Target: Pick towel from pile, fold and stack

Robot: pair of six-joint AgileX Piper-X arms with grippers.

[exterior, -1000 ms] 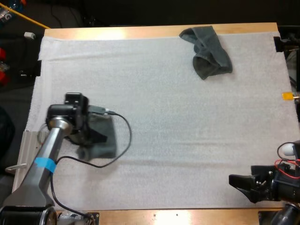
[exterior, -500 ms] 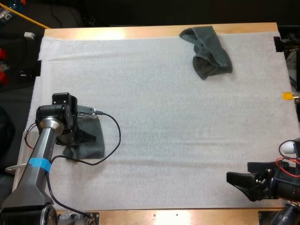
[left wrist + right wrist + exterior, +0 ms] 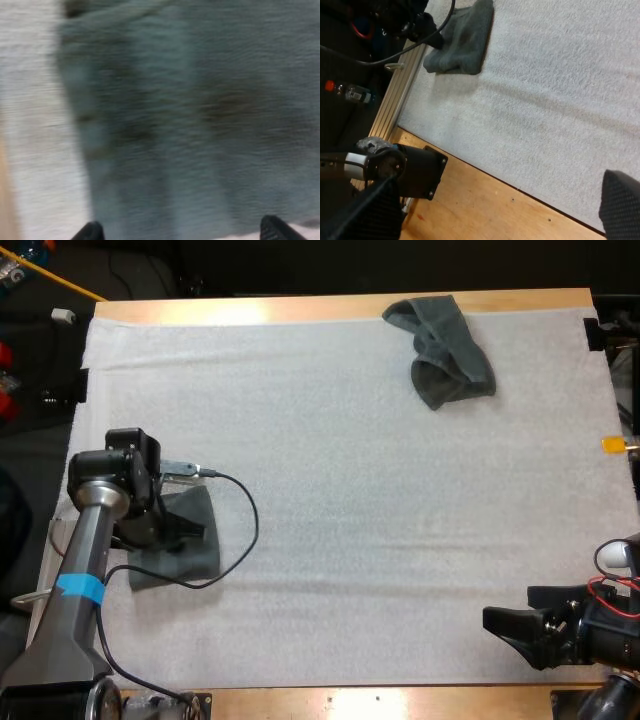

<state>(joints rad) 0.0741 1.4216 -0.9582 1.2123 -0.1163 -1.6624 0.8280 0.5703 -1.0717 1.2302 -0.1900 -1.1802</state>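
I'm hovering my left hand [image 3: 182,230], fingers wide, over the folded towel [image 3: 195,545] to start the stack; my right hand [image 3: 515,635] is idling wide, clear of everything.

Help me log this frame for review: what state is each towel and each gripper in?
Crumpled towel, bunched up at the mat's far side.
Folded towel, flat at the mat's left edge.
Left gripper, open over the folded towel.
Right gripper, open, empty, by the table's near edge.
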